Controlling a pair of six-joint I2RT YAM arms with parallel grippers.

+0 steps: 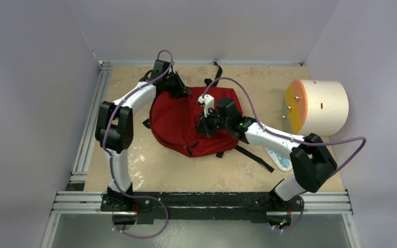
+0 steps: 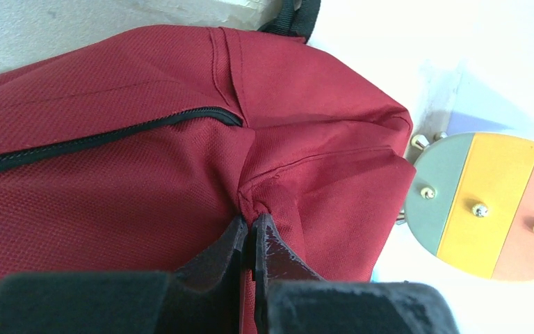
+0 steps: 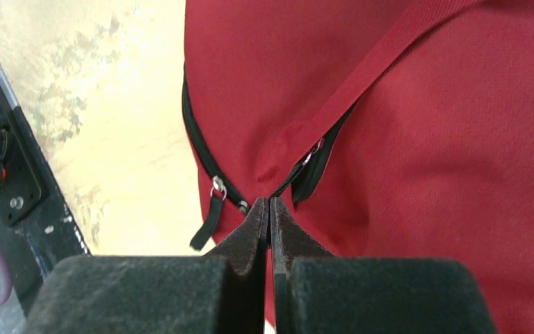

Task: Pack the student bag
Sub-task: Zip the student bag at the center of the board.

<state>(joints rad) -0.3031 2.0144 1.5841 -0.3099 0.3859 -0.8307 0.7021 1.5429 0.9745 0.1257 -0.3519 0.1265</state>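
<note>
The student bag [image 1: 178, 124], a dark-red backpack, lies in the middle of the table. My left gripper [image 1: 180, 89] is at its far edge. In the left wrist view it [image 2: 254, 221] is shut on a pinched fold of the bag's red fabric [image 2: 278, 198], below a closed black zipper [image 2: 111, 137]. My right gripper [image 1: 205, 125] is over the bag's middle. In the right wrist view it [image 3: 270, 203] is shut on a thin black zipper pull that leads to a slightly parted zipper [image 3: 316, 167]. A second zipper pull [image 3: 208, 216] hangs free to the left.
A cream cylinder [image 1: 323, 106] with an orange-yellow face stands at the right; its face also shows in the left wrist view [image 2: 490, 205]. A white and blue flat item [image 1: 281, 157] lies under my right arm. Aluminium rails run along the left [image 1: 90, 124] and the front [image 1: 207, 201]. Black straps [image 1: 256, 157] trail from the bag.
</note>
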